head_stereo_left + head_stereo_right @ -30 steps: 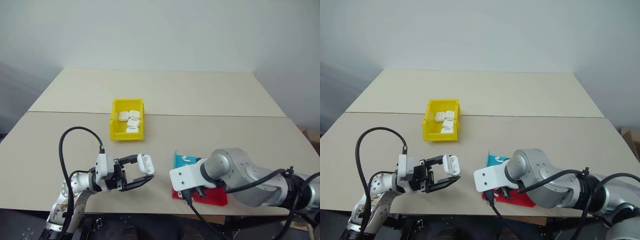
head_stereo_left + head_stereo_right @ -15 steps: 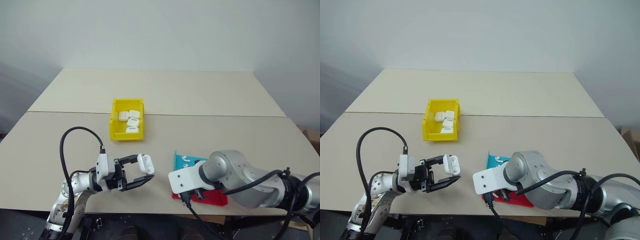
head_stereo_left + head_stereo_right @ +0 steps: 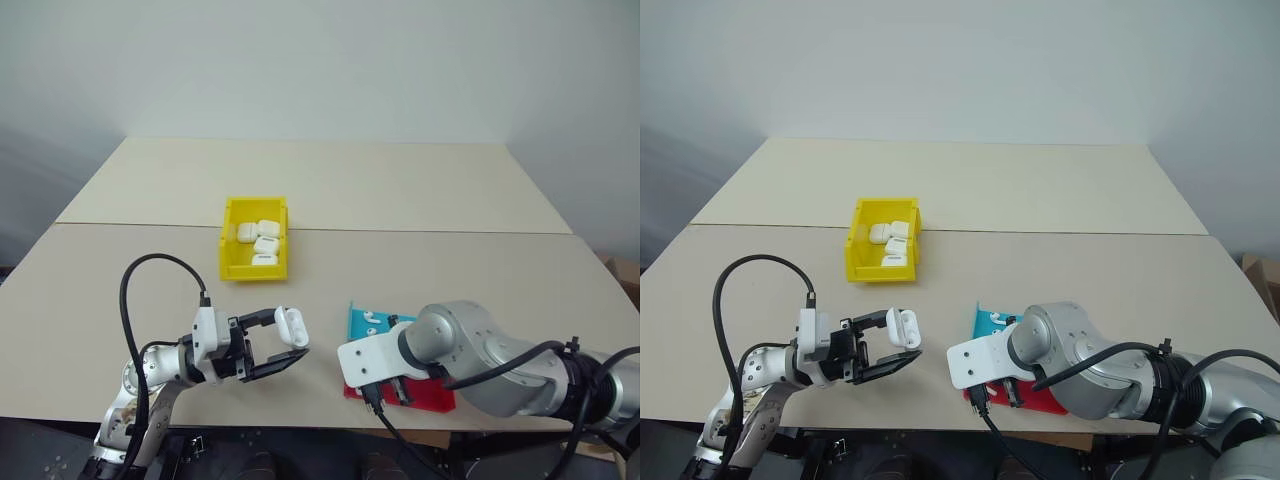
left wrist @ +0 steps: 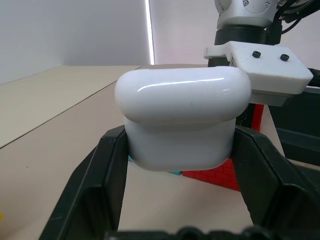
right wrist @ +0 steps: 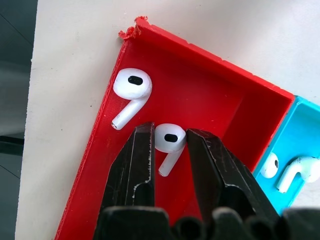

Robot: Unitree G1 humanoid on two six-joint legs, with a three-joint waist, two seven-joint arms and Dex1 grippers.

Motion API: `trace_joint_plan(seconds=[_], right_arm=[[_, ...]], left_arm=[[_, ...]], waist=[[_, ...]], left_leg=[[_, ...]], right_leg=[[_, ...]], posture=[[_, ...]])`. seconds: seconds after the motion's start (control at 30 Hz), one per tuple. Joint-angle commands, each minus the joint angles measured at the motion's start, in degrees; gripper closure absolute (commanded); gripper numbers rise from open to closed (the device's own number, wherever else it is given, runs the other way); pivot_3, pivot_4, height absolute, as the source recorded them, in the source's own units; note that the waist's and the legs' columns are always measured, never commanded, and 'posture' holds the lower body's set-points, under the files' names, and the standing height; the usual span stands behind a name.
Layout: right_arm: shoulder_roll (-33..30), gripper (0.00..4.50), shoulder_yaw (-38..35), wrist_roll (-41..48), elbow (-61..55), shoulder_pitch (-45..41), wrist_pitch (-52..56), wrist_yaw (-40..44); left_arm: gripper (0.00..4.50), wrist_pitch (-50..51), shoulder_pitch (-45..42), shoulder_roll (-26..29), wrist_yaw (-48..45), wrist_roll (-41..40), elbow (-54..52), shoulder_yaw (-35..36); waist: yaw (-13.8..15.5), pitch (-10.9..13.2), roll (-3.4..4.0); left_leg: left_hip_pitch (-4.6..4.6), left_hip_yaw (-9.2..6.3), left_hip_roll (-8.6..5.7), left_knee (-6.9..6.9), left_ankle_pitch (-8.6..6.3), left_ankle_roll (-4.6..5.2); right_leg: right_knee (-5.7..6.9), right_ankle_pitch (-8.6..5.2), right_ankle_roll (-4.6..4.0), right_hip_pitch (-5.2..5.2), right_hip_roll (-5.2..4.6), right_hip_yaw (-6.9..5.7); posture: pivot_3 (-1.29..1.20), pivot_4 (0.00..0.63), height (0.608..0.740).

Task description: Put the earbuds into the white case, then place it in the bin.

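Your left gripper (image 4: 180,165) clamps the white case (image 4: 182,117); your right gripper (image 5: 169,145) pinches an earbud (image 5: 169,138) inside the red tray (image 5: 210,107).

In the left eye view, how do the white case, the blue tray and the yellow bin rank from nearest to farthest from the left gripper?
1. The white case: held between the jaws of the left gripper.
2. The blue tray: to the gripper's right, by the right arm.
3. The yellow bin: farther back on the table, holding more white cases.
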Motion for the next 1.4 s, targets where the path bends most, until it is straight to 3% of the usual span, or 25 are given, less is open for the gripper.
trace_joint_plan(seconds=[0.03, 0.23, 0.33, 0.6, 0.73, 0.9, 1.03, 1.17, 1.4], right_arm=[[-0.31, 3.31, -0.62, -0.97, -0.52, 0.05, -0.82, 0.31], [-0.45, 3.31, -0.72, -1.24, -0.52, 0.25, -1.3, 0.5], [-0.55, 3.8, -0.91, -1.26, -0.63, 0.42, -1.32, 0.67], [-1.51, 3.8, -5.3, 0.59, -1.46, 1.5, -0.75, 1.2], [-4.49, 3.8, -17.41, 6.84, -3.88, 2.59, -0.18, 4.15], [-5.49, 3.8, -44.67, 22.68, -1.18, 6.52, -1.92, 10.53], [-6.46, 3.8, -56.3, 28.51, 4.12, 9.6, -5.08, 11.33], [-1.08, 3.8, -68.19, 35.6, 9.95, 12.36, -10.53, 9.42], [10.46, 3.8, -78.19, 46.57, 14.61, 13.38, -21.54, 4.94]], left_arm=[[1.71, -0.69, 0.2, 0.08, 0.38, 0.16, -2.62, 0.24], [1.71, -0.73, 0.18, 0.07, 0.62, 0.2, -2.66, 0.16], [1.71, -0.63, 0.18, 0.03, 0.71, 0.13, -2.78, 0.15], [1.71, 2.07, -1.42, -0.39, 1.82, -2.26, -5.74, -0.27], [1.71, 6.91, -3.86, -0.51, 4.03, -5.49, -10.5, -0.36], [1.71, 13.01, -8.09, -0.75, 7.32, -8.81, -15.11, -0.85], [1.71, 16.95, -12.46, -1.63, 8.24, -11.65, -17.4, -2.38], [1.71, 21.06, -16.56, -1.7, 9.12, -12.81, -19.57, -4.63], [1.71, 24.75, -19.18, -1.13, 10.3, -13.16, -20.31, -4.36]], waist=[[-0.01, 0.0, 0.0], [0.0, 0.0, 0.0], [0.01, 0.0, 0.0], [0.05, 0.0, 0.0], [0.26, 0.01, -0.01], [0.26, 0.02, -0.03], [0.26, 0.02, -0.04], [0.13, 0.02, -0.05], [0.03, 0.03, -0.05]], left_leg=[[0.0, 0.0, 0.0, 0.0, 0.0, 0.0], [0.0, 0.0, 0.0, 0.0, 0.0, 0.0], [0.0, 0.0, 0.0, 0.0, 0.0, 0.0], [-0.02, 0.0, 0.0, 0.0, 0.0, 0.0], [-0.1, -0.01, -0.01, 0.0, 0.0, 0.0], [-0.14, -0.07, -0.01, 0.0, -0.02, 0.03], [-0.11, -0.1, -0.02, 0.0, -0.04, 0.07], [-0.1, -0.12, -0.02, 0.0, -0.04, 0.07], [-0.06, -0.13, -0.02, -0.01, -0.04, 0.07]], right_leg=[[0.0, 0.0, 0.0, 0.0, 0.0, 0.0], [0.0, 0.0, 0.0, 0.0, 0.0, 0.0], [0.0, 0.0, 0.0, 0.0, 0.0, 0.0], [0.0, 0.0, 0.0, 0.0, 0.0, -0.01], [-0.01, 0.0, 0.0, -0.03, -0.01, -0.02], [-0.09, 0.0, 0.01, 0.02, 0.0, -0.07], [-0.13, 0.0, 0.01, 0.11, 0.0, -0.11], [-0.13, 0.0, 0.01, 0.13, 0.01, -0.11], [-0.11, 0.01, 0.02, 0.16, 0.05, -0.07]], posture=[[0.0, 0.15, 0.74], [0.0, 0.15, 0.74], [0.0, 0.15, 0.74], [0.0, 0.15, 0.74], [0.0, 0.15, 0.74], [0.0, 0.15, 0.74], [0.0, 0.15, 0.74], [0.0, 0.15, 0.74], [0.0, 0.15, 0.74]])
